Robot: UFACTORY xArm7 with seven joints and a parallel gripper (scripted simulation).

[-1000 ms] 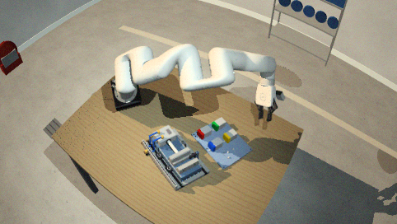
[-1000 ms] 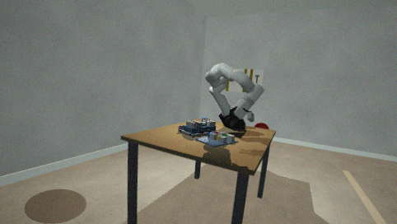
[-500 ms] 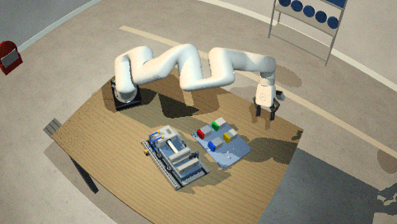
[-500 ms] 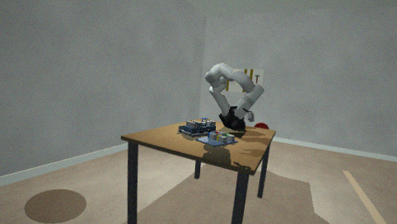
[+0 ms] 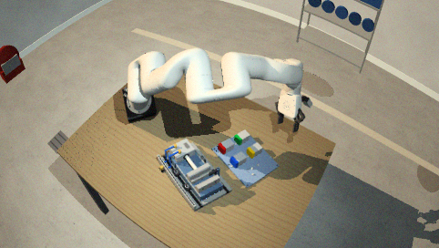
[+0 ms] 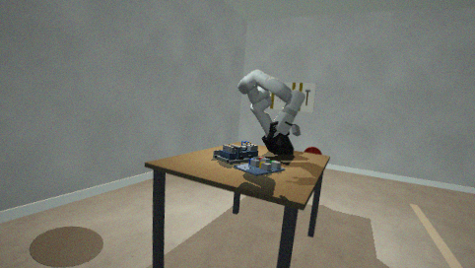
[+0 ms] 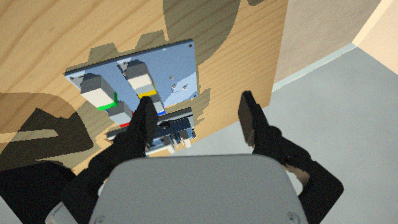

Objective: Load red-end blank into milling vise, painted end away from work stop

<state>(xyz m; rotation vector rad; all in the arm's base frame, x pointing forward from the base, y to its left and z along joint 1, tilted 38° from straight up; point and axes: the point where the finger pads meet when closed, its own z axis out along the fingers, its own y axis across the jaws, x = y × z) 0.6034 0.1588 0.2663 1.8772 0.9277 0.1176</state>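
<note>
The blank with the red end [image 5: 225,146] lies on the blue infeed plate [image 5: 246,160], at its corner nearest the vise [image 5: 195,172]. In the wrist view the red-ended blank [image 7: 120,114] is partly hidden by my left finger. The space between the vise jaws holds no blank. My gripper [image 5: 288,120] hangs above the table's far right edge, beyond the plate and apart from all blanks. It is wide open and empty, as the wrist view [image 7: 197,107] shows.
Three other blanks lie on the plate: green end [image 5: 241,137], yellow end [image 5: 254,149], blue end [image 5: 238,159]. The table edge [image 7: 280,55] runs under my fingers, with floor beyond. The arm base [image 5: 138,107] stands at the table's back left.
</note>
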